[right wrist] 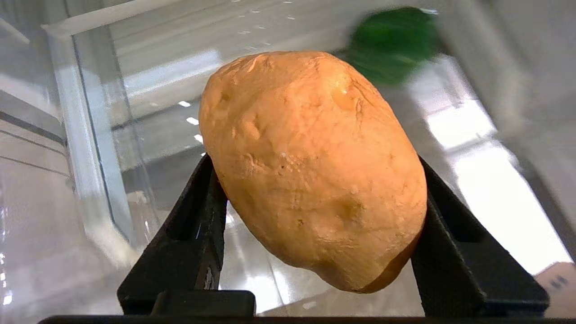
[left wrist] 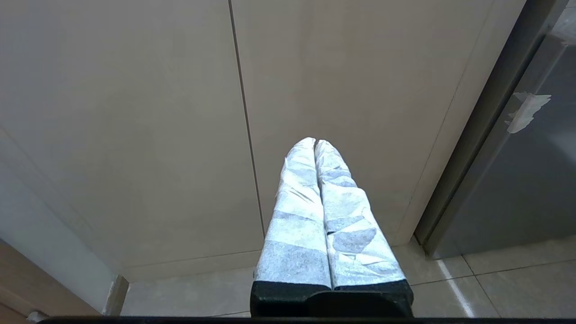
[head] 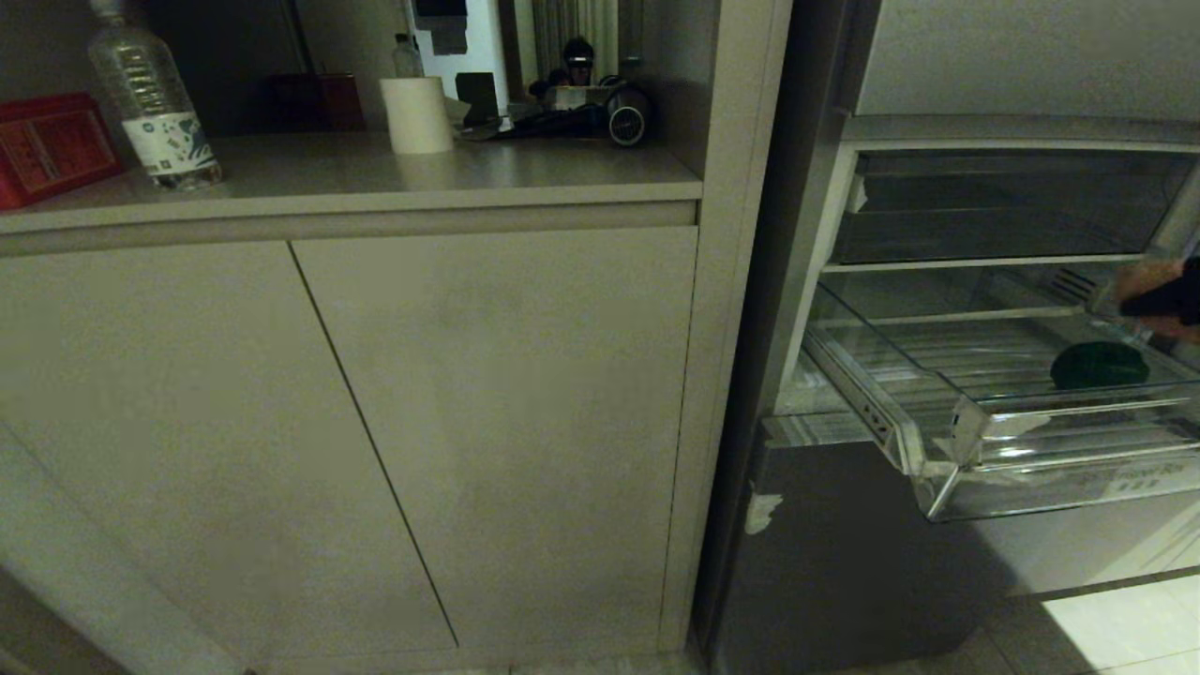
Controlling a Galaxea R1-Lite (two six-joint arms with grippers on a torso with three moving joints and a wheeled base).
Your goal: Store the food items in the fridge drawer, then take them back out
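The landmark throughout is the clear fridge drawer [head: 947,441], which stands pulled out from the open fridge [head: 825,525] on the right side of the head view.

Nearest the robot, well to the left of the drawer, the left gripper [left wrist: 315,145] hangs low in front of the beige cabinet doors [head: 487,412]. Its two fingers, wrapped in white tape, are pressed flat together with nothing between them.

At the drawer itself, the thick angled front lip faces the robot, with scraps of white tape on it. The ribbed floor shows through the clear plastic.

Just above the drawer's right side, at the edge of the head view, the right gripper [head: 1161,302] holds the brownish-orange food item [right wrist: 310,166]. Its black fingers [right wrist: 198,234] are clamped on either side of the piece, which looks like a potato with a dimpled skin. The piece is off the drawer floor, carried in the grip.

Inside the drawer, near its right side and just below that gripper in the head view, lies the dark green food item [head: 1099,365], rounded and glossy, resting on the ribbed floor.

Behind and above the drawer sits a darker, smoky drawer [head: 1003,206] deeper in the fridge.

Farthest off, up and to the left of the drawer, a countertop [head: 375,173] carries a clear water bottle [head: 150,103], a red box [head: 52,145] and a white paper roll [head: 415,114].
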